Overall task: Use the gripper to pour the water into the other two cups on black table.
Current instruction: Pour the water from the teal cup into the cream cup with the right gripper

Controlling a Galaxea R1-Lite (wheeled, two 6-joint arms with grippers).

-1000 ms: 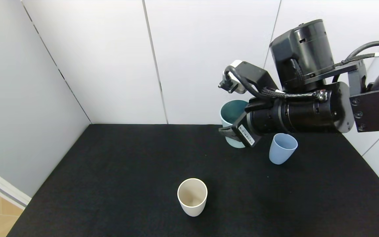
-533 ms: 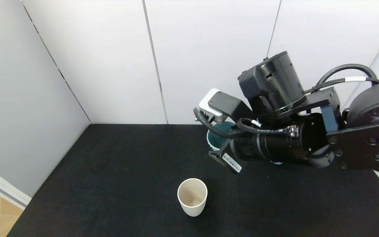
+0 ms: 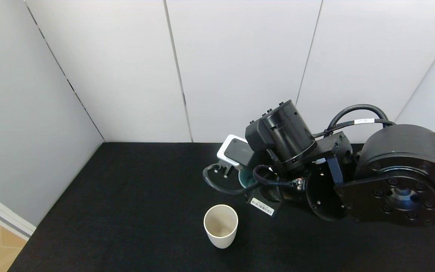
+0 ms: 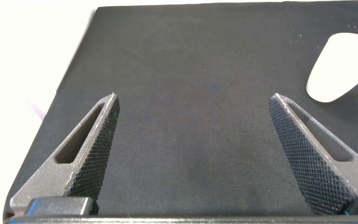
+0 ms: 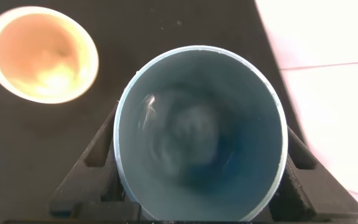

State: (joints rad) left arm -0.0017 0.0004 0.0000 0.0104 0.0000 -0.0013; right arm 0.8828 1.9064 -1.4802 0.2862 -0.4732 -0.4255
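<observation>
My right gripper (image 3: pixel 253 189) is shut on the teal-green cup (image 5: pixel 201 134) and holds it above the black table (image 3: pixel 126 196), just right of and behind the cream-white cup (image 3: pixel 220 225). In the head view only a sliver of the teal-green cup (image 3: pixel 244 178) shows behind the wrist. Water (image 5: pixel 185 134) shows as a faint sheen inside it. The cream-white cup (image 5: pixel 40 54) stands upright and looks empty. The light blue cup is hidden behind my right arm. My left gripper (image 4: pixel 194 106) is open and empty, well above the table, with the cream-white cup (image 4: pixel 342 65) at the frame's edge.
White wall panels (image 3: pixel 240 68) close the back and left of the table. My bulky right arm (image 3: pixel 391 181) covers the table's right side. The table's left edge (image 3: pixel 47 215) drops to a wooden floor.
My right arm has come down and leftward toward the cream-white cup, carrying the teal-green cup with it. It now hides the light blue cup. The cream-white cup has not moved.
</observation>
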